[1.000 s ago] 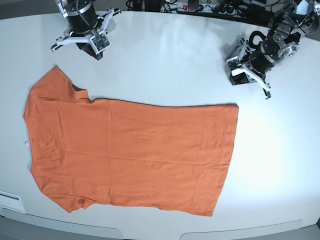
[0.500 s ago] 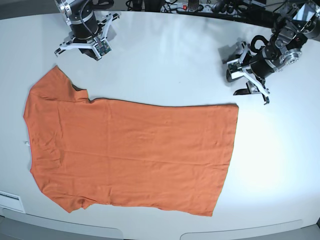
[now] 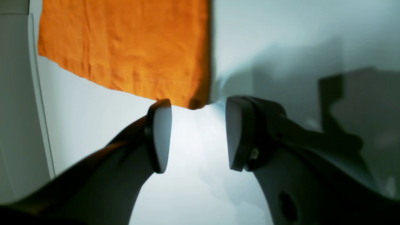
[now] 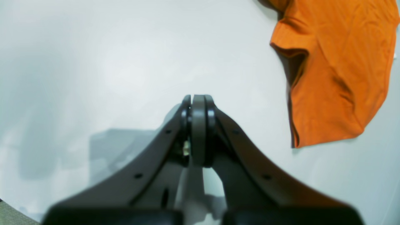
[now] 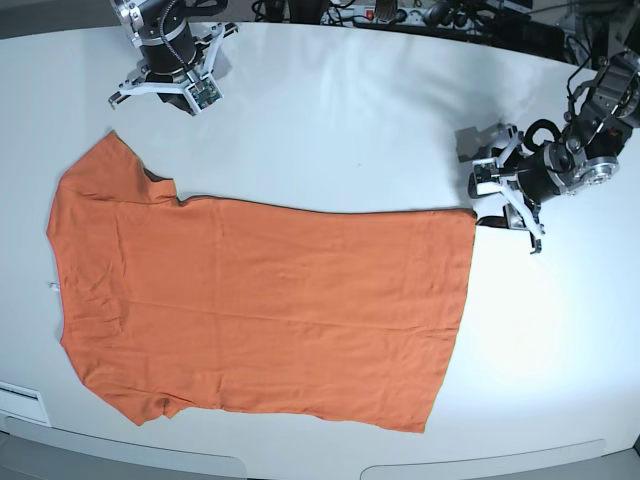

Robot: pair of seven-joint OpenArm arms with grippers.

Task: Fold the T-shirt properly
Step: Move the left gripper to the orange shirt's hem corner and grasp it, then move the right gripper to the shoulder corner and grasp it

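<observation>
The orange T-shirt (image 5: 260,300) lies flat on the white table, neckline with a small white tag (image 5: 50,288) at the left and hem at the right. My left gripper (image 5: 503,207) is open, well above the table just right of the hem's far corner. In the left wrist view the shirt (image 3: 125,43) ends in a corner just beyond and between the open fingertips of the gripper (image 3: 198,137). My right gripper (image 5: 182,98) is shut and empty at the table's far left, apart from the shirt. In its wrist view the gripper (image 4: 198,104) points at bare table and a sleeve (image 4: 337,68) lies to the right.
Cables and power strips (image 5: 370,12) run along the table's far edge. A white panel (image 5: 20,400) sits at the front left corner. A table seam (image 3: 37,93) runs down the left of the left wrist view.
My left gripper has moved toward the front and down to the shirt's far hem corner. My right gripper has drawn back slightly toward the far edge. The shirt has not moved.
</observation>
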